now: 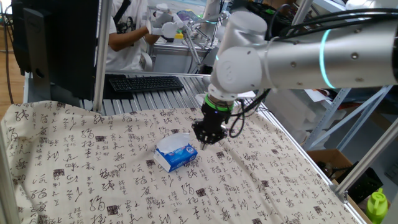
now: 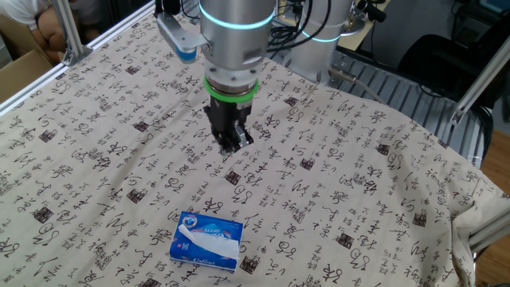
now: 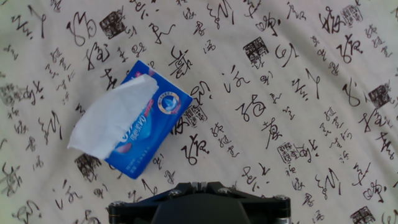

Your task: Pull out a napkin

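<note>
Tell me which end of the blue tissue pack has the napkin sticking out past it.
On the blue tissue pack, the white napkin overhangs the end at hand-view lower left; the opposite end shows bare blue wrapper.

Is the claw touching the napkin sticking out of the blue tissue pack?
No, the claw hangs over bare patterned tablecloth, well apart from the tissue pack and its protruding napkin.

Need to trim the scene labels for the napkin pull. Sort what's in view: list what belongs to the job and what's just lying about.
Belongs to the job:
- blue tissue pack
- white napkin sticking out of its top
- gripper, hanging above the cloth, apart from the pack

Just lying about:
- printed tablecloth
- black keyboard behind the table
- green bottle at the edge
</note>
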Action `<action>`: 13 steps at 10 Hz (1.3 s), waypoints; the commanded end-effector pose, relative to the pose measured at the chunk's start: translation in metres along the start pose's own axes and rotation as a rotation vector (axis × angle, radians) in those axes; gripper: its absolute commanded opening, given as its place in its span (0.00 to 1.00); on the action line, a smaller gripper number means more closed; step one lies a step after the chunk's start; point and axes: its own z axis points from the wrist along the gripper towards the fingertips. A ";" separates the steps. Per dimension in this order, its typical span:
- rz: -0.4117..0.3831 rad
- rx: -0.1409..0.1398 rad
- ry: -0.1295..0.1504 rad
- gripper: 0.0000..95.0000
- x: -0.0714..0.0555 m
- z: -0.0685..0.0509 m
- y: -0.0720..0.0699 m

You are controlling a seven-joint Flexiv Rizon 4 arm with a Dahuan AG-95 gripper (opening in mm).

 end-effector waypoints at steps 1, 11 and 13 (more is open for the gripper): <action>0.104 0.021 -0.004 0.00 -0.006 0.005 0.012; 0.347 0.275 0.093 0.00 -0.046 0.025 0.056; 0.353 0.293 0.109 0.00 -0.054 0.027 0.062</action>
